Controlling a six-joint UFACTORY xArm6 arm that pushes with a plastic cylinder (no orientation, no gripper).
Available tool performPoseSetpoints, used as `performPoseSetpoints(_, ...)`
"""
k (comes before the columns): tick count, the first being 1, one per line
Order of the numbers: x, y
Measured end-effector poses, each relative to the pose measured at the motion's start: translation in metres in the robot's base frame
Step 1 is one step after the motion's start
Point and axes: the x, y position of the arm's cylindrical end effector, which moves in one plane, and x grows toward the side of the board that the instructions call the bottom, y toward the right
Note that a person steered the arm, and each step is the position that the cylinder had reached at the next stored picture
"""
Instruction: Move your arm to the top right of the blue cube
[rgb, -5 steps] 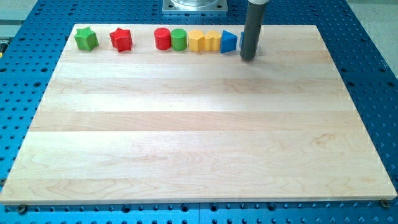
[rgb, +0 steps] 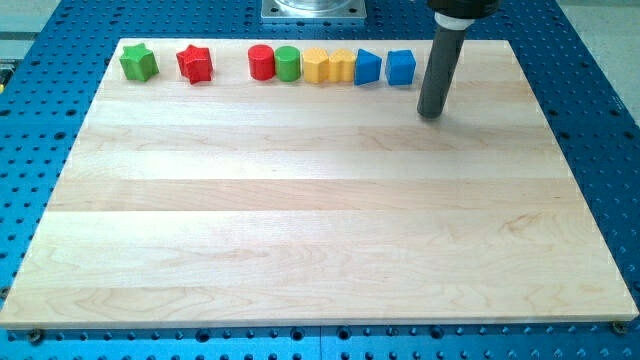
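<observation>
**Tip Position: Not Yet at Target**

Your tip (rgb: 430, 115) rests on the wooden board (rgb: 300, 220), carrying nothing and touching no block. The blue cube (rgb: 401, 67) sits near it, up and to the view's left. You judge the task unfinished: the tip is lower right of the cube, not upper right. Beyond lies blue perforated table (rgb: 590, 120).

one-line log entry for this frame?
tip: on board, right of and below blue cube, apart | goal: cube's top right, not reached | other blocks: lined up along top edge, untouched
</observation>
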Motion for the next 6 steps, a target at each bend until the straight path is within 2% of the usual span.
performPoseSetpoints(3, -0.018, 0.014)
performPoseSetpoints(4, -0.041, 0.055)
performPoseSetpoints(5, -0.117, 0.060)
performPoseSetpoints(6, -0.152, 0.026)
